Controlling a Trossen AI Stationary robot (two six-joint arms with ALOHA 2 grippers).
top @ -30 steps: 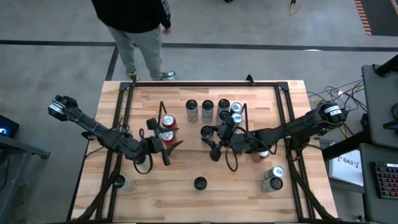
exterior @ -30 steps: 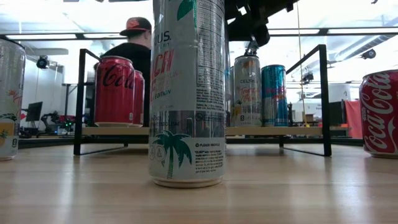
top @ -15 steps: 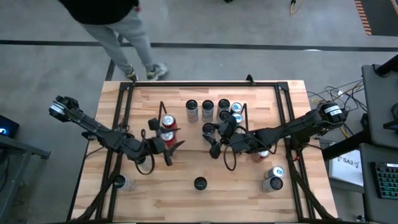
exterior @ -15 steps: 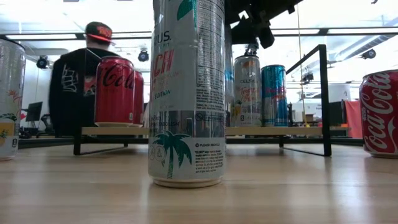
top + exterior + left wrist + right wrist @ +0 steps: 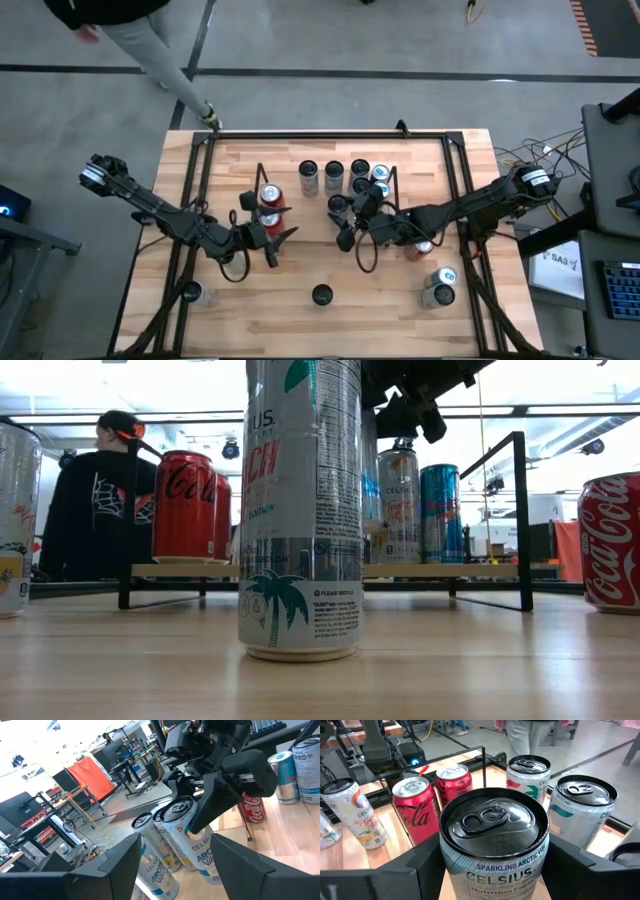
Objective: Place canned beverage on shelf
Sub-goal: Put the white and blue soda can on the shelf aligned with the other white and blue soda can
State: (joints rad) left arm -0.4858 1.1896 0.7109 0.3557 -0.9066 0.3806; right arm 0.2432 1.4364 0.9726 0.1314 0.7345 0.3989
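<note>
The right pincer (image 5: pixel 347 225) clamps a Celsius can (image 5: pixel 492 845) over the shelf (image 5: pixel 262 176). The left pincer (image 5: pixel 268 238) hangs open and empty beside the shelf's red Coca-Cola cans (image 5: pixel 269 195).

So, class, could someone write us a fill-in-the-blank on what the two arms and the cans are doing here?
1. The right gripper is shut on a can whose label reads ____.
2. The left gripper is open and holds ____.
3. In the low view, the tall can standing on the table in front of the shelf carries a picture of a ____ tree.

Missing words: Celsius; nothing; palm
</note>
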